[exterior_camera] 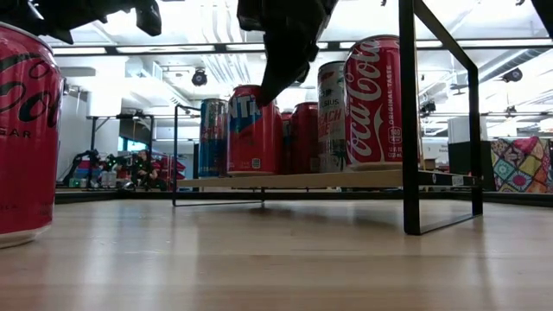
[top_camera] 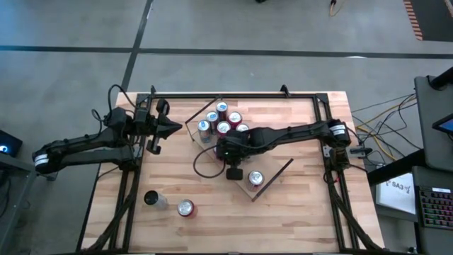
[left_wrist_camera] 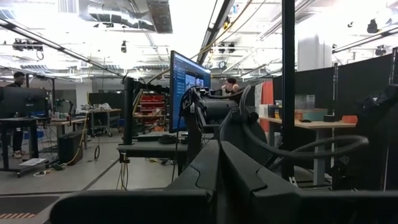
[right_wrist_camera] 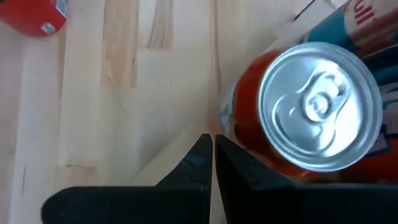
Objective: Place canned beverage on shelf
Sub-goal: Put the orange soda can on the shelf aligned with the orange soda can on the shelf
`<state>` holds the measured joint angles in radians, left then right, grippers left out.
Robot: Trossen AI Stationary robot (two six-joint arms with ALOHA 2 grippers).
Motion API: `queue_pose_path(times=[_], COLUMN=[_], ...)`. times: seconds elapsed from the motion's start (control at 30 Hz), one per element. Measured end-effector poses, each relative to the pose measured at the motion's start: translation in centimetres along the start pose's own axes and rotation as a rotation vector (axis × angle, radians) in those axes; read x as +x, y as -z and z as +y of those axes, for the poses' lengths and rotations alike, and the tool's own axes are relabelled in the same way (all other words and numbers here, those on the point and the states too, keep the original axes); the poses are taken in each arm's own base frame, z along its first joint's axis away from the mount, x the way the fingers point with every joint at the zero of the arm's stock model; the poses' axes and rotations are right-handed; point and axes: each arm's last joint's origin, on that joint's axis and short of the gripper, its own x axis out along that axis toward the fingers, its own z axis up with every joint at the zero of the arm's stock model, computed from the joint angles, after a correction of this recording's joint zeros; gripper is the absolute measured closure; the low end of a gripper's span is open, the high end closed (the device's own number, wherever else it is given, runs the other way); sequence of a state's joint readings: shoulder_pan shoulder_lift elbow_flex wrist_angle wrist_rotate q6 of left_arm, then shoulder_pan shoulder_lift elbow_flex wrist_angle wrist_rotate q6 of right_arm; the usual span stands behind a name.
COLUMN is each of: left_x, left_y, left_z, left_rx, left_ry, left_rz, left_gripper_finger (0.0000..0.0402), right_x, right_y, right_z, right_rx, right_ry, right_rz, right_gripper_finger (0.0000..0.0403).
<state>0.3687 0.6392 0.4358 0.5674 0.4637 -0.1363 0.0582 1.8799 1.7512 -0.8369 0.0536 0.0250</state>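
Observation:
The shelf point(top_camera: 272, 170) is a light-wood board with a thin dark rim, lying askew in the middle of the table. Several cans stand on its far end point(top_camera: 223, 119), and one red cola can point(top_camera: 255, 178) stands alone on its near part. My right gripper point(right_wrist_camera: 211, 144) is shut and empty. It points steeply down, close beside an orange can point(right_wrist_camera: 314, 106) at the cluster's edge, with its tips point(exterior_camera: 264, 97) about level with the can's top. My left gripper point(top_camera: 173, 128) waits shut over the table's far left.
Two more cans are on the tabletop near its front left: a black-topped one point(top_camera: 152, 200) and a red one point(top_camera: 185, 208). The red one looms large in the low view point(exterior_camera: 26, 130). A black frame point(exterior_camera: 410, 112) runs around the table's edges.

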Motion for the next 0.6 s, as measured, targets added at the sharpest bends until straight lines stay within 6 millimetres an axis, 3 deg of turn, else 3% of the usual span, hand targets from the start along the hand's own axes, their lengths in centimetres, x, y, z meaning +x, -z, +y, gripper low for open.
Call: queue_pose_path(times=[0.6], left_x=[0.0], left_y=[0.0], left_z=[0.0], left_rx=[0.004], left_ry=[0.0], left_rz=[0.0], left_gripper_finger=[0.0402], right_x=[0.3], right_y=[-0.8], right_z=[-1.7], right_rx=[0.013], right_ry=[0.023], right_rz=[-0.077], right_gripper_finger=[0.0394])
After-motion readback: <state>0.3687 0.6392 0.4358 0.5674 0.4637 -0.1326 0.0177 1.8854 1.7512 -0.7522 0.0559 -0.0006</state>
